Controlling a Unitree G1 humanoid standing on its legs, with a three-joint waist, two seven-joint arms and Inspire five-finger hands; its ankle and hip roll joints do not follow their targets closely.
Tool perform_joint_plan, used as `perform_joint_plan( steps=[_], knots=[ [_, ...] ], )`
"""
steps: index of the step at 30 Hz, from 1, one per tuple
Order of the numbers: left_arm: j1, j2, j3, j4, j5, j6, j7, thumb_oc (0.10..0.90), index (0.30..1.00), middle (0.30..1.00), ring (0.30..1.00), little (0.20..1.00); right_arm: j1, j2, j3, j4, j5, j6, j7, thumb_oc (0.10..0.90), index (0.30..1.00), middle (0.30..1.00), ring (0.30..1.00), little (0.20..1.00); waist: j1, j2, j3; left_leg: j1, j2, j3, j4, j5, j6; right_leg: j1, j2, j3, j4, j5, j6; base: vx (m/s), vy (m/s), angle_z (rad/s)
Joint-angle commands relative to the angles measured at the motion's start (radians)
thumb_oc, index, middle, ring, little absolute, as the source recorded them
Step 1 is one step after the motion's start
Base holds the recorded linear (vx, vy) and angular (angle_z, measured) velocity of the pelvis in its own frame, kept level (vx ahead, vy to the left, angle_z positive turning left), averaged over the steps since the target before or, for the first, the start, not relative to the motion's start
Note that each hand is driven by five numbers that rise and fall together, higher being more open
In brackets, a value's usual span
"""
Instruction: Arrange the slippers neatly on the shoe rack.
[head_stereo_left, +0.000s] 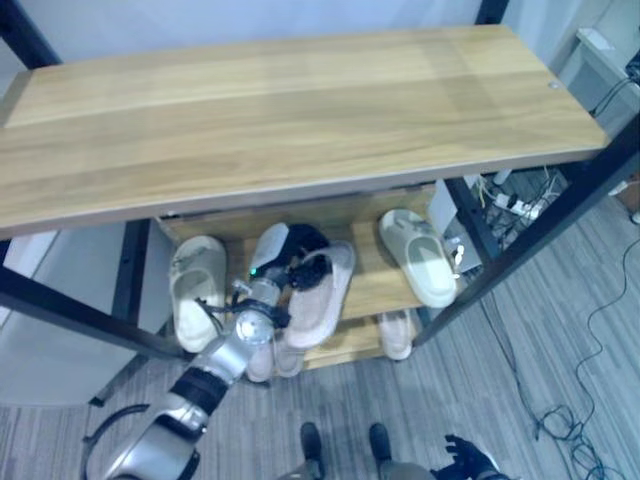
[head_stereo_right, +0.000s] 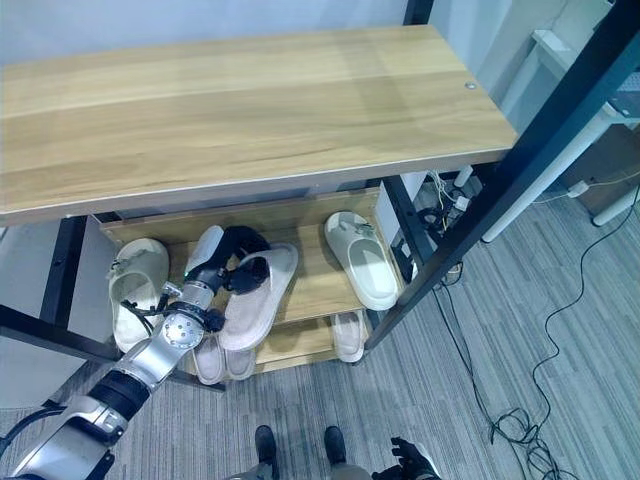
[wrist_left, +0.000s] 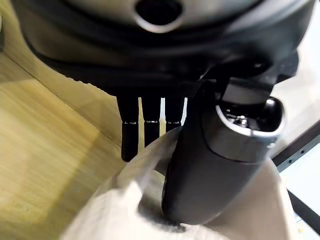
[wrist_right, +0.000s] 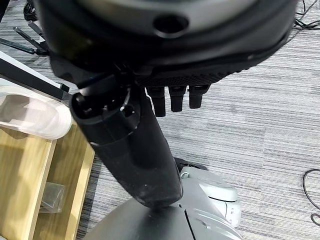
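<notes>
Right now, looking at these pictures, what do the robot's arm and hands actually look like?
The left arm is silver-grey metal built of rounded segments, with a dark ribbed band partway along and a shiny round wrist joint. The left hand is dark, nearly black, with a white patch near its base. Up close, its slim black fingers carry thin pale bands, beside a thick glossy thumb. The right hand looks alike.

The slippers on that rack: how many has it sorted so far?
Two pale slippers, one on the left and one on the right, already lie on the middle shelf. The left hand grips a beige slipper there, lying askew. More slippers sit on the shelf below.
</notes>
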Motion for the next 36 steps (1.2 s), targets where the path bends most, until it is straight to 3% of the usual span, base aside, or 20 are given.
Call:
perform_joint_plan(
  steps=[1, 9, 14, 25, 26, 28, 29, 31, 32, 35, 36],
  knots=[
    [-0.061, 0.005, 0.079, -0.134, -0.018, -0.098, 0.02, 0.4, 0.3, 0.3, 0.3, 0.3, 0.035, -0.011, 0.002, -0.023, 0.02, -0.017, -0.015, 0.8, 0.9, 0.9, 0.9, 0.9, 0.023, -0.019, -0.028, 0.06, -0.025, -0.073, -0.007, -0.111, -0.042, 0.003, 0.022, 0.029, 0.0, -0.028, 0.052, 0.04, -0.018, 0.06],
    [0.16, -0.013, 0.145, -0.401, -0.208, -0.165, -0.072, 0.4, 0.3, 0.3, 0.3, 0.3, 0.042, 0.003, -0.007, -0.019, 0.013, 0.0, -0.003, 0.8, 0.9, 0.9, 0.9, 0.9, 0.059, -0.02, -0.027, 0.128, -0.024, -0.096, -0.007, -0.124, -0.044, 0.08, 0.023, 0.001, 0.0, -0.051, 0.043, 0.02, -0.025, 0.09],
    [0.363, -0.029, 0.144, -0.575, -0.441, -0.156, -0.241, 0.4, 0.3, 0.3, 0.3, 0.3, 0.051, 0.008, -0.019, -0.001, 0.0, 0.016, 0.01, 0.8, 0.9, 0.9, 0.9, 0.9, 0.089, -0.019, -0.033, 0.159, -0.019, -0.113, -0.007, -0.109, -0.045, 0.119, 0.02, -0.031, 0.0, -0.051, 0.035, -0.03, -0.033, 0.17],
    [0.465, -0.006, 0.013, -0.56, -0.555, -0.082, -0.405, 0.4, 0.3, 0.3, 0.3, 0.3, 0.047, 0.003, -0.019, 0.012, 0.0, 0.022, 0.018, 0.8, 0.9, 0.9, 0.9, 0.9, 0.101, -0.008, -0.011, 0.185, -0.016, -0.154, -0.007, -0.098, -0.045, 0.158, 0.018, -0.08, 0.019, -0.069, 0.02, -0.02, -0.016, 0.14],
    [0.46, 0.0, -0.008, -0.537, -0.551, -0.078, -0.408, 0.4, 0.3, 0.3, 0.3, 0.3, 0.027, -0.002, -0.018, 0.003, 0.009, 0.02, 0.012, 0.8, 0.9, 0.9, 0.9, 0.9, 0.097, 0.0, 0.031, 0.171, -0.012, -0.161, 0.001, -0.092, -0.042, 0.114, 0.019, -0.087, 0.069, -0.079, 0.015, -0.32, -0.002, 0.22],
    [0.415, 0.005, -0.032, -0.504, -0.548, -0.079, -0.386, 0.4, 0.3, 0.3, 0.3, 0.3, -0.027, -0.014, 0.002, -0.018, 0.026, 0.013, -0.005, 0.8, 0.9, 0.9, 0.9, 0.9, 0.096, 0.001, 0.138, 0.047, -0.013, -0.157, 0.134, -0.116, -0.037, -0.008, 0.016, -0.093, 0.194, -0.104, 0.005, -0.4, -0.003, 0.18],
    [0.411, 0.004, -0.032, -0.501, -0.548, -0.08, -0.386, 0.4, 0.3, 0.3, 0.3, 0.3, -0.03, -0.014, 0.001, -0.017, 0.026, 0.013, -0.005, 0.8, 0.9, 0.9, 0.9, 0.9, 0.096, 0.001, 0.136, 0.034, -0.014, -0.157, 0.148, -0.121, -0.037, -0.019, 0.015, -0.093, 0.202, -0.107, 0.005, -0.26, -0.008, 0.08],
    [0.374, 0.011, -0.041, -0.492, -0.536, -0.085, -0.359, 0.4, 0.3, 0.3, 0.3, 0.3, -0.063, -0.021, 0.015, -0.043, 0.044, 0.006, -0.026, 0.8, 0.9, 0.9, 0.9, 0.9, 0.098, -0.002, 0.187, -0.097, -0.02, -0.16, 0.264, -0.137, -0.038, -0.139, 0.014, -0.093, 0.307, -0.116, -0.004, -0.32, -0.039, -0.02],
    [0.35, 0.003, -0.04, -0.478, -0.51, -0.091, -0.34, 0.4, 0.3, 0.3, 0.3, 0.3, -0.075, -0.026, 0.019, -0.067, 0.055, -0.004, -0.035, 0.8, 0.9, 0.9, 0.9, 0.9, 0.106, 0.0, 0.181, -0.205, -0.021, -0.164, 0.347, -0.151, -0.032, -0.23, 0.012, -0.091, 0.381, -0.146, -0.008, -0.32, -0.045, -0.11],
    [0.312, 0.001, -0.038, -0.471, -0.459, -0.108, -0.304, 0.4, 0.3, 0.3, 0.3, 0.3, -0.079, -0.037, 0.021, -0.126, 0.068, -0.017, -0.049, 0.8, 0.9, 0.9, 0.9, 0.9, 0.104, -0.001, 0.188, -0.318, -0.014, -0.166, 0.444, -0.17, -0.028, -0.341, 0.009, -0.088, 0.471, -0.171, -0.014, -0.18, -0.018, -0.09],
    [0.271, 0.002, -0.034, -0.471, -0.418, -0.124, -0.267, 0.4, 0.3, 0.3, 0.3, 0.3, -0.09, -0.049, 0.013, -0.169, 0.09, -0.032, -0.075, 0.8, 0.9, 0.9, 0.9, 0.9, 0.096, 0.001, 0.207, -0.419, -0.009, -0.163, 0.526, -0.18, -0.026, -0.438, 0.003, -0.088, 0.544, -0.182, -0.021, -0.28, -0.019, -0.06]
  ],
)
